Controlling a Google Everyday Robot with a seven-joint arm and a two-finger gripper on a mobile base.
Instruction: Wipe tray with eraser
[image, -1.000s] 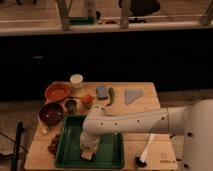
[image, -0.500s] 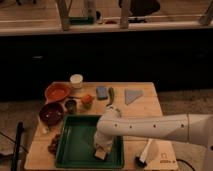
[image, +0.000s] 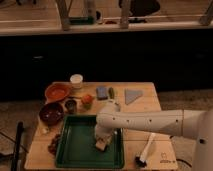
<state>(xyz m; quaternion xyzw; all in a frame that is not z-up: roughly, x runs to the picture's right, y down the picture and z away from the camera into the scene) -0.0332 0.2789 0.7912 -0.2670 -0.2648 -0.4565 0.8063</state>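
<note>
Eraser (image: 101, 145), a small tan block, is shown in the single camera view resting on the floor of the dark green tray (image: 75, 147), right of the tray's middle and towards the front rim. The gripper (image: 103, 136) is set directly above the block at the end of a white arm (image: 150, 122) that reaches in from the right edge of the picture. The wrist hides the claw, but it is clamped on the block, which has moved along with it.

Compared with a second ago, the block has been carried from the left-centre of the tray floor towards the right, and the arm has been swung along with it. This is judged to be a wiping stroke in progress: part of the floor has been covered, while the left side and the far strip appear yet to be passed over.

Around the tray, on the wooden table (image: 150, 112), two brown bowls (image: 51, 112) are seen at the left, a blue-grey block (image: 102, 92) behind, and a white-handled brush (image: 148, 149) at the right.
</note>
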